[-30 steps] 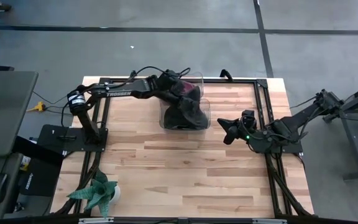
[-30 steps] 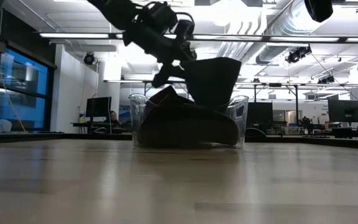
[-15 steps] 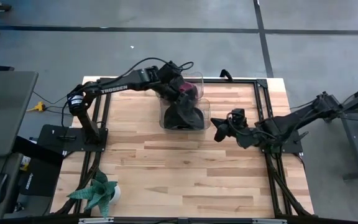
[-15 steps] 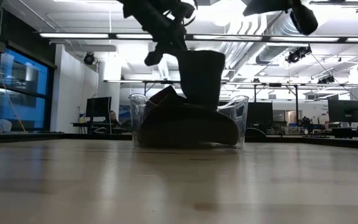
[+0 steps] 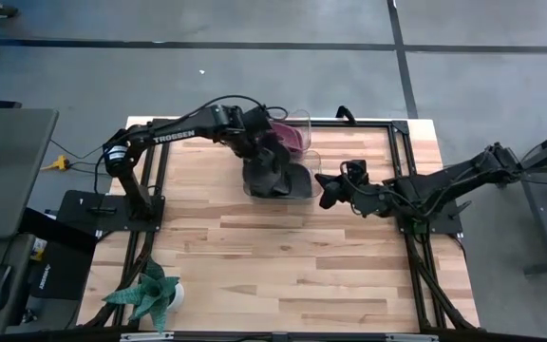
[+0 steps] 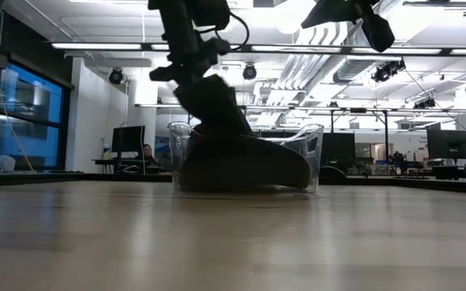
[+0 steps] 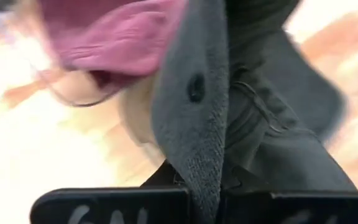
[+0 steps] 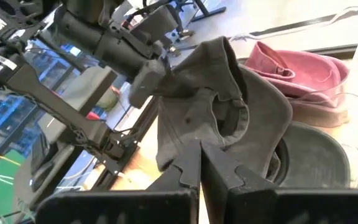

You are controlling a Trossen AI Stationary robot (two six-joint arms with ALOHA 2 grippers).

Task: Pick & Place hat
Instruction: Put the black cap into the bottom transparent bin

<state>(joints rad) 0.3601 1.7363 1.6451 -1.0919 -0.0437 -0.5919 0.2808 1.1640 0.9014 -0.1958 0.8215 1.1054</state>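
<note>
A dark grey hat (image 5: 266, 174) hangs from my left gripper (image 6: 186, 71) over a clear plastic bin (image 5: 304, 152) at the table's far middle. A maroon hat (image 5: 291, 139) lies in the bin's far part, pink in the wrist views (image 8: 298, 67). Another dark hat's brim (image 8: 309, 148) rests on the bin's floor. In the right wrist view the grey hat (image 8: 204, 106) droops from the left gripper (image 8: 146, 76). My right gripper (image 5: 330, 191) hovers shut just right of the bin, touching nothing. My left gripper pinches a fold of the grey hat's crown fabric (image 7: 199, 168) between its two fingers, coming from above and slanting down. The hat hangs limp below the fingers. Its lower end (image 6: 226, 131) reaches down among the bin's contents; I cannot tell whether it rests there.
A black metal frame (image 5: 402, 142) borders the table at both sides and the far edge. A potted green plant (image 5: 150, 294) stands at the near left corner. Bare wooden tabletop (image 5: 283, 256) spreads in front of the bin.
My left gripper has swung from the bin's far right part toward the table's left, staying level. The grey hat has swung with it and now hangs over the bin's left half. My right arm has stretched toward the table's left, closing on the bin.
</note>
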